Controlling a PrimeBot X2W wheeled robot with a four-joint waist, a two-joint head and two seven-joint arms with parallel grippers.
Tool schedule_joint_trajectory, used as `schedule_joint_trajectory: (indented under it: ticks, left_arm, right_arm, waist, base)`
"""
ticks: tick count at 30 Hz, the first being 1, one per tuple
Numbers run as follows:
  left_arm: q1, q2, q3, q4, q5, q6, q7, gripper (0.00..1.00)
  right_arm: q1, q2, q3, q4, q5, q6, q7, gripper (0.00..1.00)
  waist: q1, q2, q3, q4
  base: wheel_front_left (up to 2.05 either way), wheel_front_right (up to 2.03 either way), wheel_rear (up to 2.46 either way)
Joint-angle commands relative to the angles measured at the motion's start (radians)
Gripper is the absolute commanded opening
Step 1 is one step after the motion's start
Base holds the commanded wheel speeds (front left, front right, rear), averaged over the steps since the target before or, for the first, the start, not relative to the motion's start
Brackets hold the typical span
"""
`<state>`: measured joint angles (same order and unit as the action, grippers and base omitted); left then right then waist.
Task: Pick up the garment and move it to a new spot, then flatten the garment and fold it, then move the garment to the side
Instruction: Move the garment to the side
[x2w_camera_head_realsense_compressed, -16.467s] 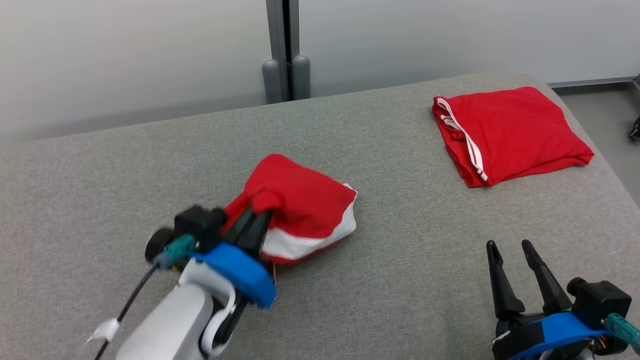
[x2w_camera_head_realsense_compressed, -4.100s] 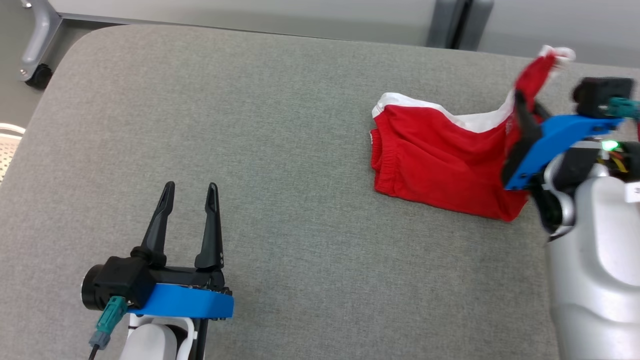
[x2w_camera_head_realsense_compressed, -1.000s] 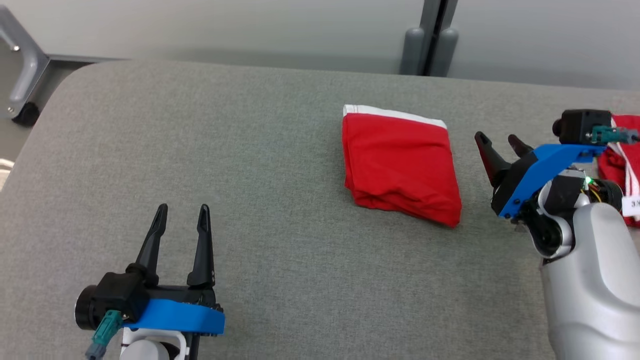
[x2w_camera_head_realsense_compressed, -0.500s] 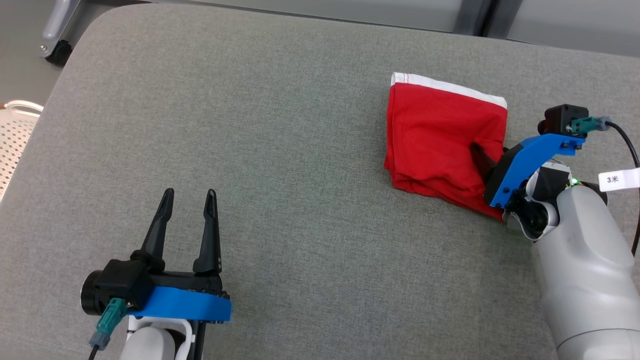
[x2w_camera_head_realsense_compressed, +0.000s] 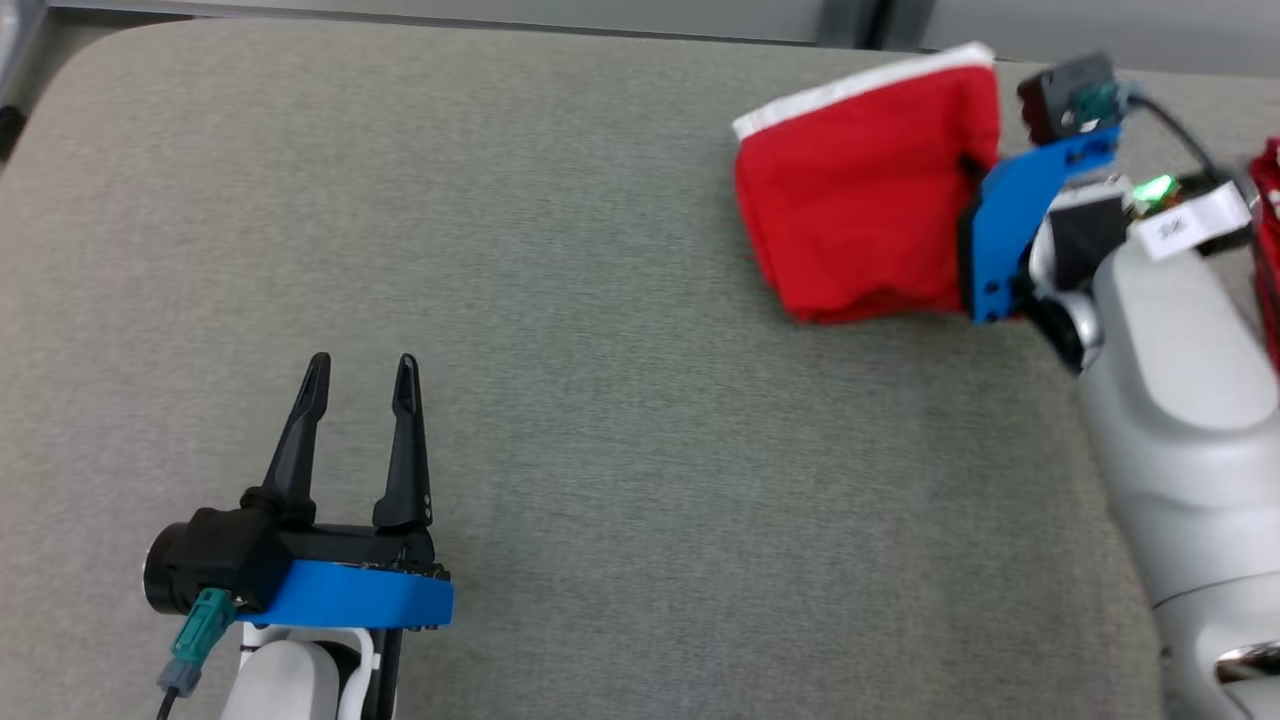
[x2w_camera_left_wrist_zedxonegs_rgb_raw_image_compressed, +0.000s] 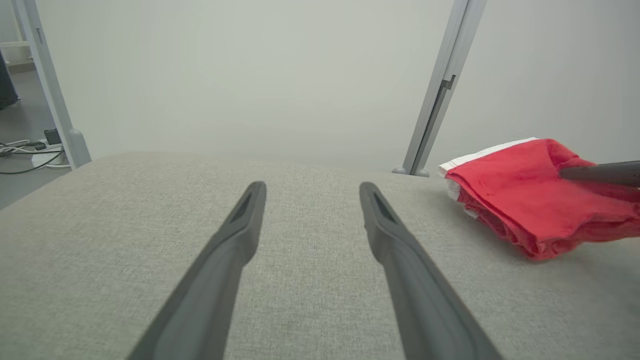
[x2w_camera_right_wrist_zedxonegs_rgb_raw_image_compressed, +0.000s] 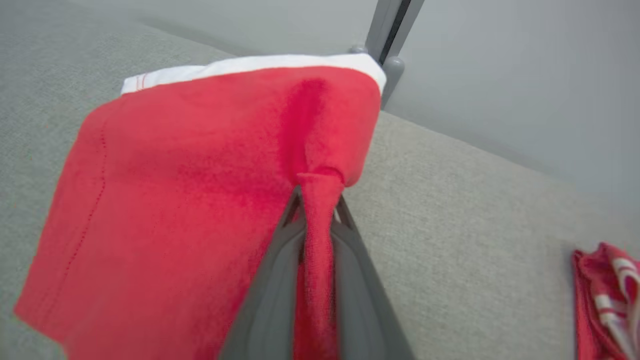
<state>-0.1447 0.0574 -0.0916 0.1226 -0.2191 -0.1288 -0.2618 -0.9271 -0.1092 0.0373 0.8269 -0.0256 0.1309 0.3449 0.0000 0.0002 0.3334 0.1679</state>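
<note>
Head view: the folded red cloth garment with a white band (x2w_camera_head_realsense_compressed: 860, 210) is toward the far right corner of the grey fabric-covered table (x2w_camera_head_realsense_compressed: 600, 450), its right edge pinched by the right gripper (x2w_camera_head_realsense_compressed: 968, 168). Through the blur I cannot say whether it is lifted clear. The left gripper (x2w_camera_head_realsense_compressed: 360, 365) rests by the near edge, jaws apart and empty.

Left wrist view: the garment is a thick, folded stack, rumpled at the right gripper.

Right wrist view: the jaws are closed on a bunched ridge of cloth. This looks like the move-aside step. Next, carry it toward the right edge, beside a second red striped garment (x2w_camera_right_wrist_zedxonegs_rgb_raw_image_compressed: 605, 300), keeping the fold.
</note>
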Motion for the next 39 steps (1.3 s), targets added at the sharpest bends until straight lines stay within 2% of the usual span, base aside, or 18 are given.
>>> schedule_joint_trajectory:
  ticks: [1,7,13,17,20,24,31,32,33,34,39]
  left_arm:
    - [-0.012,0.002,0.001,-0.008,0.003,-0.001,-0.004,1.0]
    - [-0.035,0.012,-0.009,-0.034,0.008,-0.001,-0.004,1.0]
    - [-0.073,0.027,-0.033,-0.052,0.01,-0.001,-0.004,1.0]
    - [-0.096,0.044,-0.044,-0.054,0.012,-0.001,-0.004,1.0]
    - [-0.109,0.057,-0.049,-0.06,0.013,-0.001,-0.004,1.0]
    - [-0.126,0.068,-0.065,-0.071,0.014,-0.001,-0.004,1.0]
    - [-0.147,0.083,-0.08,-0.084,0.008,-0.001,-0.004,1.0]
    - [-0.151,0.083,-0.083,-0.084,0.008,-0.001,-0.004,1.0]
    - [-0.154,0.084,-0.085,-0.082,0.008,-0.001,-0.004,1.0]
    - [-0.155,0.084,-0.088,-0.081,0.009,-0.001,-0.004,1.0]
    - [-0.153,0.076,-0.096,-0.069,0.009,-0.001,-0.004,1.0]
  right_arm:
    - [-0.026,-0.041,0.033,-0.025,0.001,0.0,0.019,0.0]
    - [-0.087,-0.223,0.194,-0.166,0.078,0.0,0.114,0.0]
    - [-0.067,-0.418,0.232,-0.282,0.183,0.0,0.205,0.0]
    - [-0.021,-0.529,0.26,-0.32,0.243,0.0,0.218,0.0]
    - [-0.003,-0.582,0.24,-0.325,0.25,0.0,0.185,0.0]
    - [0.015,-0.637,0.206,-0.3,0.183,0.0,0.114,0.0]
    - [0.035,-0.646,0.126,-0.229,0.08,0.0,0.031,0.0]
    - [0.041,-0.641,0.111,-0.217,0.066,0.0,0.025,0.23]
    - [0.046,-0.633,0.088,-0.214,0.046,0.0,0.017,0.58]
    - [0.051,-0.628,0.062,-0.21,0.026,0.0,0.015,1.0]
    - [0.107,-0.566,-0.064,-0.214,-0.055,0.0,-0.031,1.0]
  waist:
    - [0.0,-0.0002,-0.002,-0.023]
    - [0.0,-0.0002,0.03,-0.101]
    - [0.0,-0.0002,0.083,-0.156]
    - [0.0,-0.0002,0.117,-0.176]
    - [0.0,-0.0002,0.145,-0.187]
    - [0.0,-0.0002,0.179,-0.188]
    - [0.0,-0.0002,0.215,-0.174]
    - [0.0,-0.0002,0.216,-0.171]
    - [0.0,-0.0002,0.215,-0.168]
    - [0.0,-0.0002,0.213,-0.165]
    - [0.0,-0.0002,0.179,-0.152]
  base:
    - [0.0,0.0,0.0]
    - [0.0,0.0,0.0]
    - [0.0,0.0,0.0]
    - [0.0,0.0,0.0]
    - [0.0,0.0,0.0]
    - [0.0,0.0,0.0]
    - [0.0,0.0,0.0]
    - [0.0,0.0,0.0]
    - [0.0,0.0,0.0]
    - [0.0,0.0,0.0]
    - [0.0,0.0,0.0]
